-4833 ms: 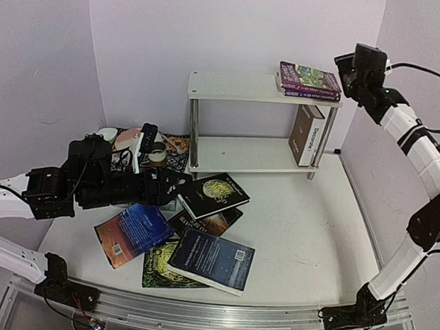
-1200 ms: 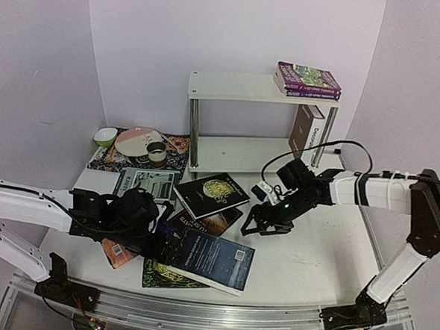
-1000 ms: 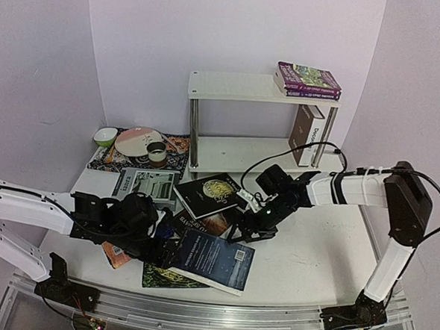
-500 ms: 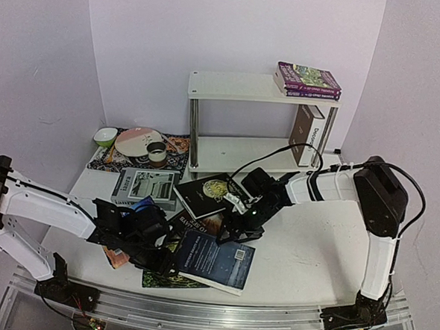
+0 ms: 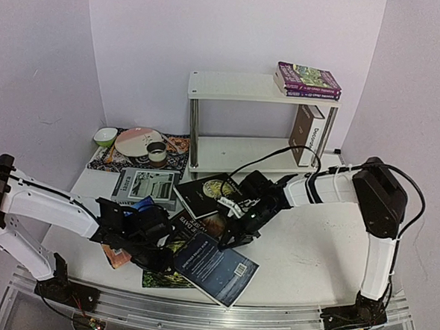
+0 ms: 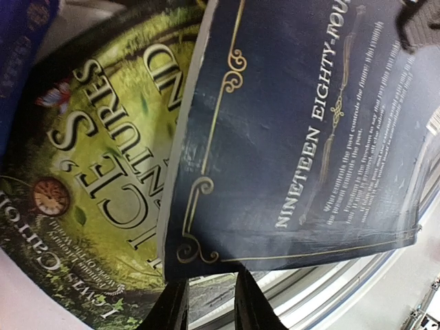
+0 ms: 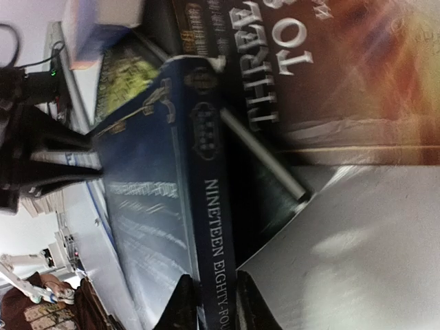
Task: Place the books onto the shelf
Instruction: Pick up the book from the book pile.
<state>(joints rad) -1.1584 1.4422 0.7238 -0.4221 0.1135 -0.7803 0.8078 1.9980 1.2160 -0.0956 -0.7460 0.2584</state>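
So only your right claw is holding something right now, the dark blue book [image 5: 217, 268], the one with "Nineteen Eighty-Four" on it. Your left claw [image 6: 210, 295] is a little open and empty, just off the book's edge at the pile end. In the left wrist view that edge runs just beyond the two fingertips [image 6: 175, 306], and it sits raised a bit above the green book [image 6: 103, 172] underneath. Your right claw [image 7: 214, 299] is clamped on the spine from the other end, fingers narrow, with the title lettering running down between them. Just beside the spine there's a brownish book [image 7: 357, 62] lying flat. From the top camera the blue book sits skewed at the front of the desk [image 5: 312, 245], with the left claw [image 5: 168, 250] at its left corner and the right claw [image 5: 234, 237] at its far edge. So it's well apart from the shelf [image 5: 232, 86], which stands at the back. The shelf has the purple paperbacks [image 5: 309, 79] stacked on the right end of the top tier, and a white-brown book [image 5: 309, 134] standing upright at the right end of the lower tier. A black book [image 5: 211, 194] and a grey book [image 5: 145, 184] lie flat on the desk between the pile and the shelf.
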